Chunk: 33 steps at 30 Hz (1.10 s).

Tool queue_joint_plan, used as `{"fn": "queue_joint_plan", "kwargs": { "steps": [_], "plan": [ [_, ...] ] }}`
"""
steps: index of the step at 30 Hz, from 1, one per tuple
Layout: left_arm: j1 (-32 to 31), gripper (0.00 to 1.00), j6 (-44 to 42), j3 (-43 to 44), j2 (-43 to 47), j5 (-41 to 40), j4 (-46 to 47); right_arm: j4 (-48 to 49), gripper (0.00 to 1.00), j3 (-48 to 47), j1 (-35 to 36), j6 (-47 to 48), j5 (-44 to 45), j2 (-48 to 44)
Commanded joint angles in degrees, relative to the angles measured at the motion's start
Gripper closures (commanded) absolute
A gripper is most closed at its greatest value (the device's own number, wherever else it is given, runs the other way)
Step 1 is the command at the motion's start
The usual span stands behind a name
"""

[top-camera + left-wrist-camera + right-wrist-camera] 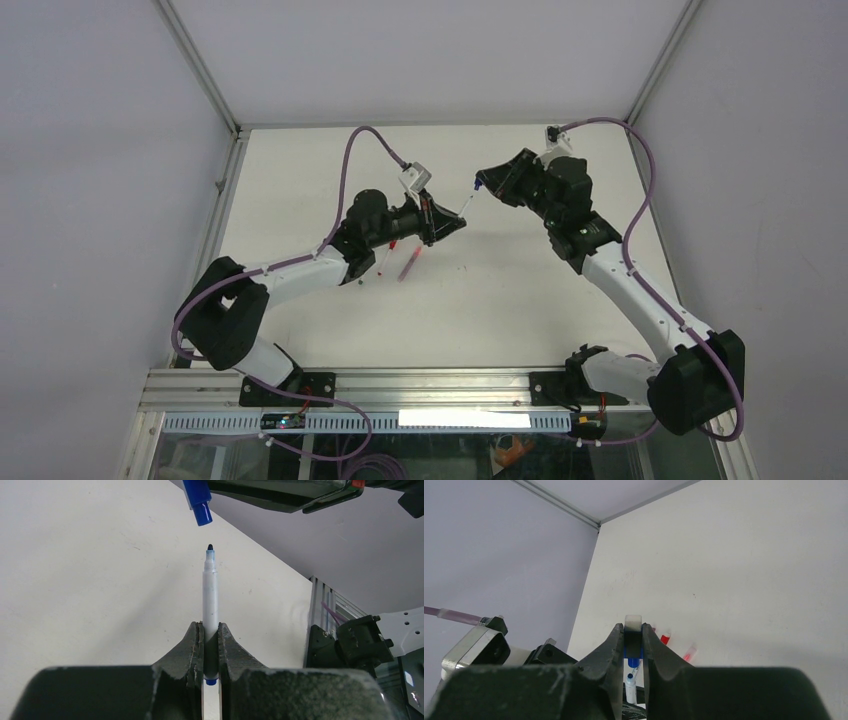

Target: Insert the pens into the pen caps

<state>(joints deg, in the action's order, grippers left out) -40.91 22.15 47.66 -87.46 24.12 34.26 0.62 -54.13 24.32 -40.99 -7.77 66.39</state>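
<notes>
Left gripper [210, 631]: my jaws are clamped narrow on the white pen [210, 590], low on its barrel. Its blue tail end shows just below my fingers. The bare dark nib points away from the wrist, toward the other arm.

Right gripper [633, 631]: pinched tight on the blue pen cap [200, 502].

From the left wrist, the cap hangs just beyond the nib. It is apart from it, not touching, and sits a little to the left of the pen's line.

From above, both grippers meet in the air over the far middle of the table [520, 290], with the pen slanting between them.

On the table beneath my left arm lie two red-ended pens [382, 264] and a magenta pen [408, 266], near one another.
</notes>
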Motion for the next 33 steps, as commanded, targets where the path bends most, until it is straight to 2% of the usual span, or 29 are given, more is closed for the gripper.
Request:
{"fn": "queue_joint_plan", "kwargs": {
  "steps": [1,33],
  "plan": [
    [-0.38,1.00,-0.34,-0.81,3.06,0.24,5.20,3.07,1.00,-0.91,0.82,0.21,-0.29,0.05],
    [-0.25,1.00,-1.41,-1.43,3.92,-1.35,4.59,2.13,1.00,0.81,2.89,-0.23,1.71,-3.64]
  ]
}}
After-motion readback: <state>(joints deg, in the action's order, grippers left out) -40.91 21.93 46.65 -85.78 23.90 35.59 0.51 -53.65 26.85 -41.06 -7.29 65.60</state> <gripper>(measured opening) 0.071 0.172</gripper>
